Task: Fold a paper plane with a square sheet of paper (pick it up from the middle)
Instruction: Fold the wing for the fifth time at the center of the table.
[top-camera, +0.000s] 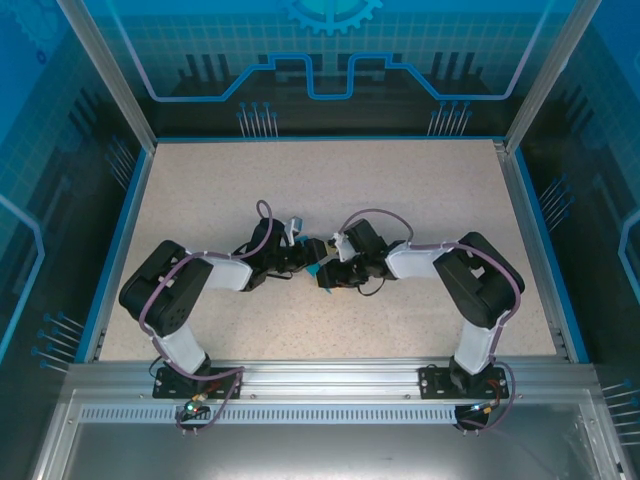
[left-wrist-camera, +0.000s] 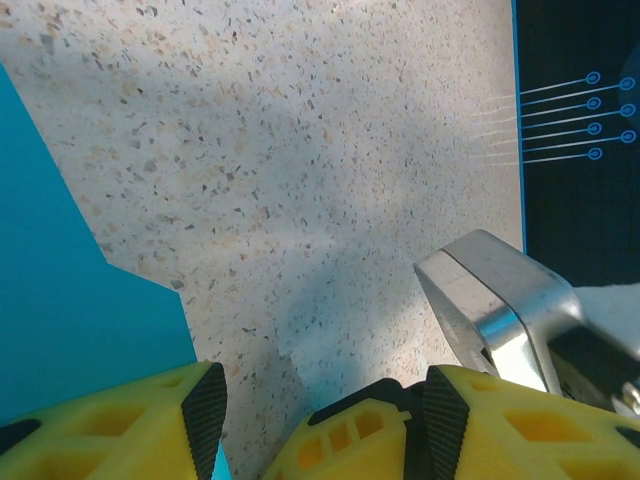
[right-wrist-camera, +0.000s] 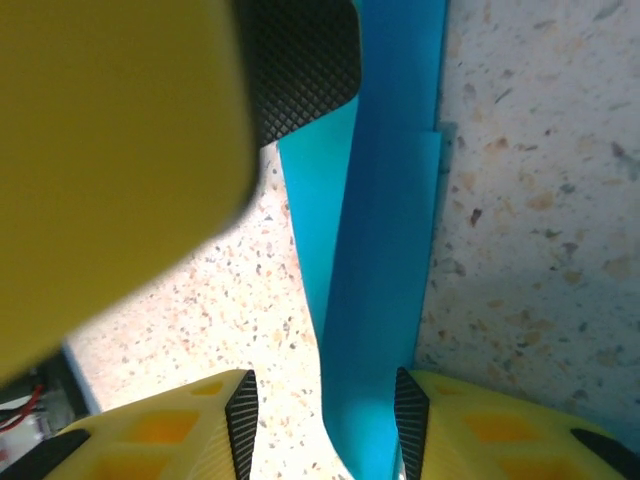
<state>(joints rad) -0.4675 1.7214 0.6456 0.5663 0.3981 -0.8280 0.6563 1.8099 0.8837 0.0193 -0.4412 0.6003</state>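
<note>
Top external view, Ana speaking: both arms reach inward and meet at the middle of the speckled beige table. The left arm and right arm are nearly nose to nose, with the folded teal-blue sheet of paper between them.

Ben: From the right wrist, the right jaws stand partly open. The paper strip runs up between them, close against one pad, and nothing looks clamped. The left arm's black-padded yellow finger hangs just above.

Ana: The left jaws are about half open over bare table, holding nothing. The paper lies beside one finger and seems to run under it.

Ben: My worry is the crowding. Either wrist turning could knock the other. A pad dragging on such thin paper could skew the crease, open it, or tear it.

Ana: Room isn't the problem elsewhere. The sheet is well away from the blue-rimmed table edges, with open surface all round. Backing straight outward looks safest.
</note>
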